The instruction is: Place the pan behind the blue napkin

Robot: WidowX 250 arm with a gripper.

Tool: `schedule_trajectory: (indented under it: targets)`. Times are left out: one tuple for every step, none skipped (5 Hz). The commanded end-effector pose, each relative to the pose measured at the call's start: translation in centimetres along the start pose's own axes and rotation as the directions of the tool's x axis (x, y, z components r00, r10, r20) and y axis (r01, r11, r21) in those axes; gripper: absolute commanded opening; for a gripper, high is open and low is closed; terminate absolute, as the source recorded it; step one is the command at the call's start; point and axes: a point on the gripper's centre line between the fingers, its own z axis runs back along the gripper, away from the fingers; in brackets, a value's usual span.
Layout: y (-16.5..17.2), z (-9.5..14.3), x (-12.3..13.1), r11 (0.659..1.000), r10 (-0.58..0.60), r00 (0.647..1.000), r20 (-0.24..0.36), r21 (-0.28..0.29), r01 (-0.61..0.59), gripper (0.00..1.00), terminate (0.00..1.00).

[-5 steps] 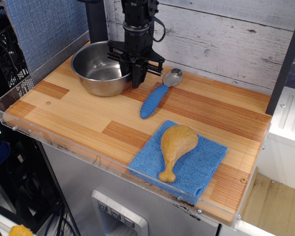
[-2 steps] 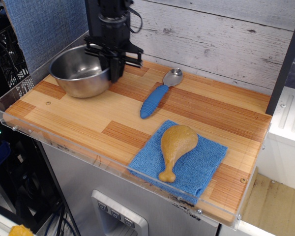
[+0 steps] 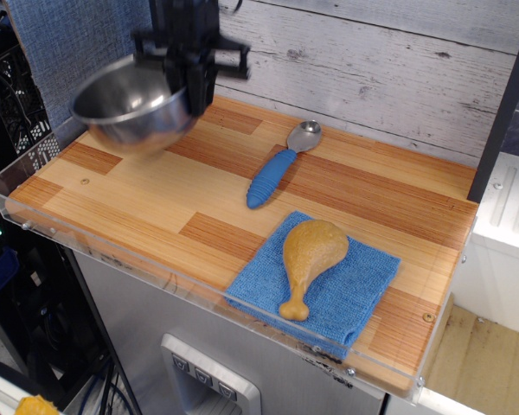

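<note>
Nearest the front edge of the wooden tabletop (image 3: pixel 138 207), at the right, lies the blue napkin (image 3: pixel 346 290), flat, with a toy drumstick (image 3: pixel 309 259) resting on it. Behind these, near the middle, a spoon (image 3: pixel 281 162) with a blue handle lies on the wood. At the far left, the pincer (image 3: pixel 193 86) is clamped on the right rim of the pan (image 3: pixel 130 104), which appears lifted clear of the tabletop, tilted and motion-blurred.

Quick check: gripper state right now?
Gripper: closed on the rim of the pan, holding it lifted and tilted above the table's left rear corner.
</note>
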Motion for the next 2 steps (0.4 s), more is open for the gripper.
schedule_trajectory:
  targets:
    - [-6.7, 4.6, -1.6, 0.998, -0.013, 0.997, 0.082, -0.056, 0.017, 0.00, 0.00]
    - [-11.6, 5.4, -2.2, 0.996, -0.045, 0.995, 0.091, -0.071, 0.052, 0.00, 0.00]
